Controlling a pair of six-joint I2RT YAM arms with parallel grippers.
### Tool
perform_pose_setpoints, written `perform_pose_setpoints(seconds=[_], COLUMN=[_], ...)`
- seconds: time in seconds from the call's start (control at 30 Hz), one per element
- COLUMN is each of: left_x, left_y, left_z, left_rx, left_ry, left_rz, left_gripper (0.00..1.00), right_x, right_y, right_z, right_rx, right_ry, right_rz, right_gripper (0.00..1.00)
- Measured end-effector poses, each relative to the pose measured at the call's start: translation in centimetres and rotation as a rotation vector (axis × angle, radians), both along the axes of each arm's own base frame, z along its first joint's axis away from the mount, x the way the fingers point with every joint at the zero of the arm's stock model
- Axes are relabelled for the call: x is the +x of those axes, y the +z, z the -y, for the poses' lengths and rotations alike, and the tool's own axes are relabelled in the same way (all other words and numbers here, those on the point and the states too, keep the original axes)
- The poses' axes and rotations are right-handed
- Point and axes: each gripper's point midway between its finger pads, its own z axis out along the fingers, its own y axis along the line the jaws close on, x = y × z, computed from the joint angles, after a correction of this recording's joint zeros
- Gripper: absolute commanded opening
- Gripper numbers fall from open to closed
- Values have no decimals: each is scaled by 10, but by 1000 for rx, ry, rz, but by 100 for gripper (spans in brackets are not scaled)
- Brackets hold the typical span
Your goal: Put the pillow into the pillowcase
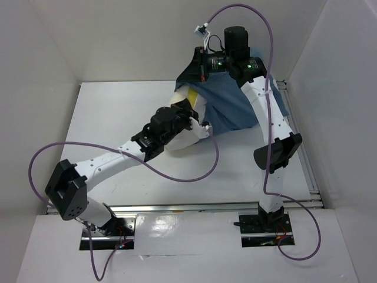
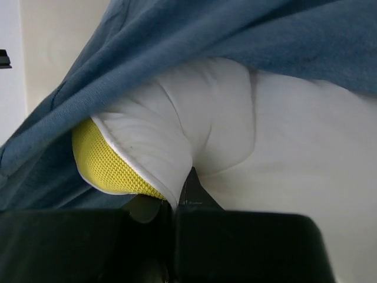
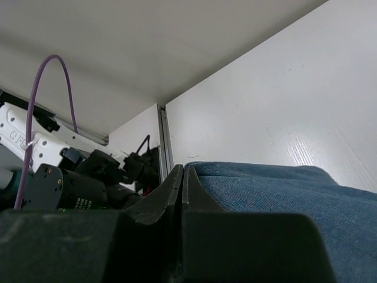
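Pillow: white, held up above the table by the left gripper. The far end is tucked under blue cloth and the near end is exposed, so it is judged partly inserted.
Yellow strip: mesh edge of the pillow, seen just under the hanging cloth. It is curled by the pinch beside it.
Pillowcase: dusty blue, draped over the far part of the pillow. One corner is raised above the table so that the opening is held up like a tent.
Left gripper: fingers are closed on a fold of the pillow's white cover, just beside the yellow strip. The fold is judged to be pinched so that the pillow can be pushed deeper.
Right gripper: fingers are closed with blue cloth against them. Overhead, the raised corner hangs from it, so a grip on the pillowcase edge is judged.
Step in hand: feeding the pillow in, as judged.
Risk: the thin fold may slip from the pinch, and the cloth may be dragged along with the pillow.
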Motion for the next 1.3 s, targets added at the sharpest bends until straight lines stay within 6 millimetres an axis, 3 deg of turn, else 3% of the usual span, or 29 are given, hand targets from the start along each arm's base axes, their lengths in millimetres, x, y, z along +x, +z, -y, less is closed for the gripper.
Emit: perform_pose_setpoints(seconds=[0.3,0.63,0.87,1.3], left_x=[42,59,73,129], left_y=[32,44,33,3], left_z=[9,17,31,80], left_rx=[-104,-239,-330,-456], left_ry=[120,176,193,183], left_rz=[88,74,35,-5], left_gripper=[0,0,0,0], right_x=[-3,-1,0,19], right_y=[3,17,19,9], right_z=[-1,-3,-4,-3], right_rx=[13,54,63,25], right_ry=[25,38,43,-40], right_rz=[13,71,91,137], right_gripper=[0,0,0,0])
